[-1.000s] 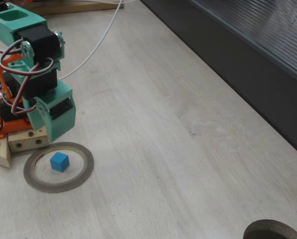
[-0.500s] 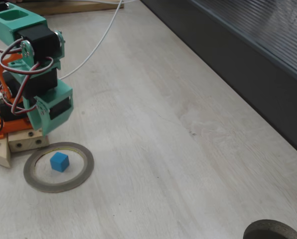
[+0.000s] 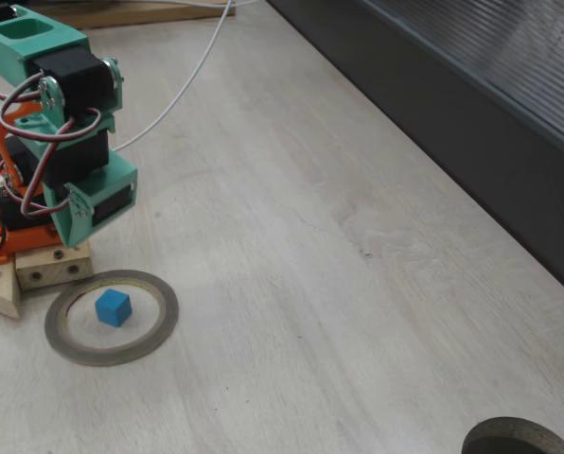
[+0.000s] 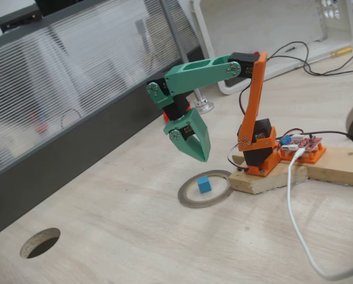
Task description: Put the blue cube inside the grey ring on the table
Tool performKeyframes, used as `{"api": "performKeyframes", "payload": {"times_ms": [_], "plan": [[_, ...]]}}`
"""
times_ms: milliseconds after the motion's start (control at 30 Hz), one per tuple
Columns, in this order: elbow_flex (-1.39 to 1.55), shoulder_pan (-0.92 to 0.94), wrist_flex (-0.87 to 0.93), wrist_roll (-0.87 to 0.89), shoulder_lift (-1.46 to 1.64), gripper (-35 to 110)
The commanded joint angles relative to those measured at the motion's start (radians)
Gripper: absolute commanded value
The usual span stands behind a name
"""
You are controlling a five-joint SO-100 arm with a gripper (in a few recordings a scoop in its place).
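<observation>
The blue cube (image 3: 113,307) (image 4: 204,184) lies flat on the table (image 3: 310,265) inside the grey ring (image 3: 162,323) (image 4: 190,201), a little toward the ring's far side and clear of its rim. My green gripper (image 3: 77,238) (image 4: 204,157) hangs in the air above the ring's edge nearest the arm's base. It touches neither cube nor ring. Its two fingers meet at the tips and hold nothing.
The arm's orange base sits on a wooden block (image 3: 50,267) (image 4: 271,176) right beside the ring. A round hole in the table top lies far off. A white cable (image 3: 183,80) (image 4: 295,219) trails over the table. A dark wall (image 3: 433,113) borders it.
The gripper has drawn back toward the arm's base, away from the ring. The cube and ring have stayed put.
</observation>
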Motion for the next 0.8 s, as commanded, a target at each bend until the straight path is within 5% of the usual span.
{"api": "performKeyframes", "payload": {"times_ms": [0,767], "plan": [[-0.008,0.006,0.023,0.015,0.026,1],[0.081,-0.008,0.086,0.018,0.031,1]]}}
